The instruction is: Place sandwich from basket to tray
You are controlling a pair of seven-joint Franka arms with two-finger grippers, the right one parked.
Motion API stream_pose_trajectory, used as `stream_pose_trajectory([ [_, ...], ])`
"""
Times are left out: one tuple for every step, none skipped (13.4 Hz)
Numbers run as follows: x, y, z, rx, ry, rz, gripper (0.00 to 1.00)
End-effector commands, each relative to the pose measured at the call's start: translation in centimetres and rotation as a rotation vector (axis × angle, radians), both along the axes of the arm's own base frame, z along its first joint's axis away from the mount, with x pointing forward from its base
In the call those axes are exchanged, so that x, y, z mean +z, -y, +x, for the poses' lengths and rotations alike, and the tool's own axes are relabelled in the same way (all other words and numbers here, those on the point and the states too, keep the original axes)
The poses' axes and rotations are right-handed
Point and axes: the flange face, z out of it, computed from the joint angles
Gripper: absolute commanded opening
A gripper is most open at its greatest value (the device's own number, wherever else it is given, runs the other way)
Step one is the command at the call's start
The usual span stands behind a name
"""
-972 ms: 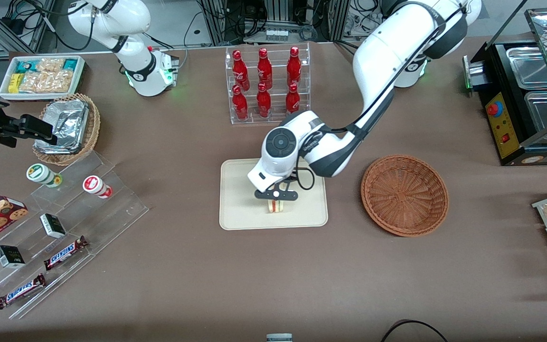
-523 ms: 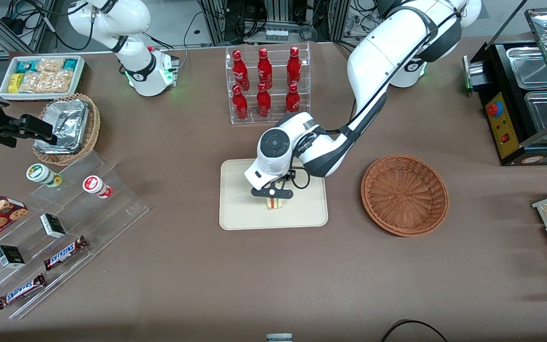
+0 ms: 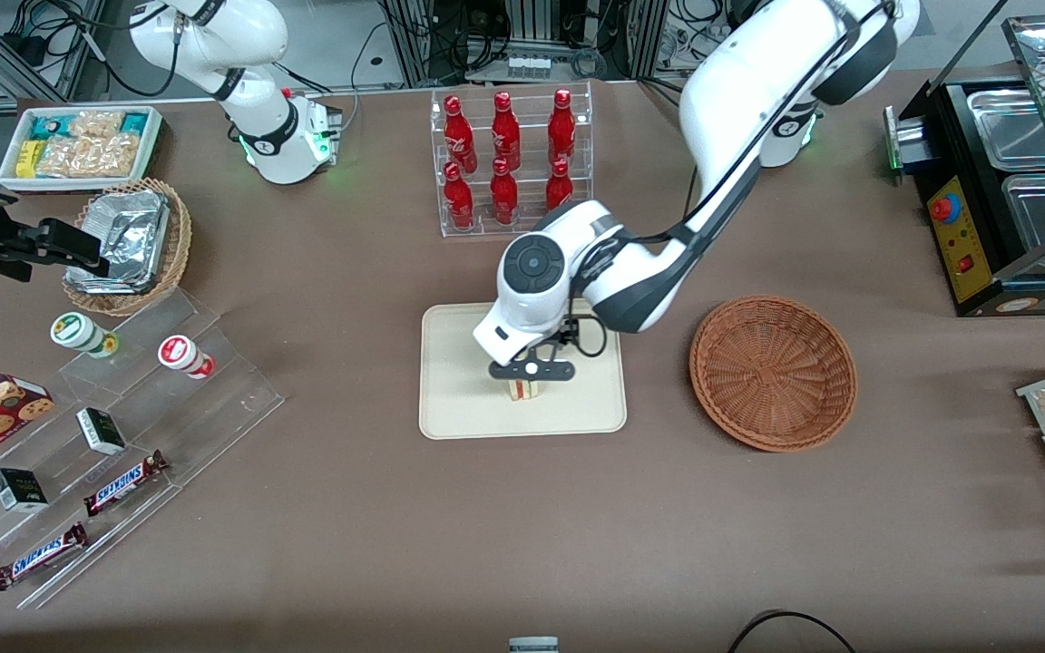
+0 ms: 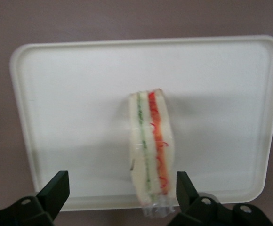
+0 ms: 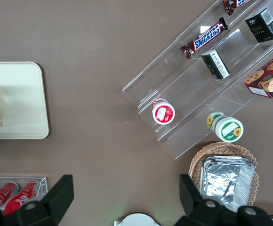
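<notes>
Lifting hand (image 3: 530, 379), sandwich (image 3: 527, 390) released

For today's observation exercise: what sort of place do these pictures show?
Probably a mock snack shop in a robot lab: racked red bottles, stepped candy bars, a hot-food warmer. The gripper hangs open above the sandwich on the tray.

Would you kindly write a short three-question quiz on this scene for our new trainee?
1. True or false: the sandwich lies on the tray.
2. What does the basket hold?
A. a sandwich
B. foil packets
C. nothing visible
3. Fill in: the claw hovers above the sandwich with its fingers ____.

Key: 1 true; 2 C; 3 open.
</notes>
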Motion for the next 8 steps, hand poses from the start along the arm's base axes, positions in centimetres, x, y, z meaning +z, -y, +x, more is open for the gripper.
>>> stream_pose_trajectory([
  [6.3,-3.0,0.9,0.068,0.042,0.014,1.0],
  [8.3,-5.3,2.3,0.112,0.053,-0.004,1.0],
  [10.4,-7.8,3.4,0.143,0.062,-0.004,1.0],
  [12.7,-10.4,4.3,0.185,0.072,0.003,1.0],
  [15.1,-13.1,5.1,0.226,0.085,-0.002,1.0],
  [17.3,-15.8,5.6,0.245,0.087,0.0,1.0],
  [18.8,-18.1,5.6,0.221,0.069,0.014,1.0],
  [20.1,-20.7,5.7,0.2,0.042,0.025,1.0],
])
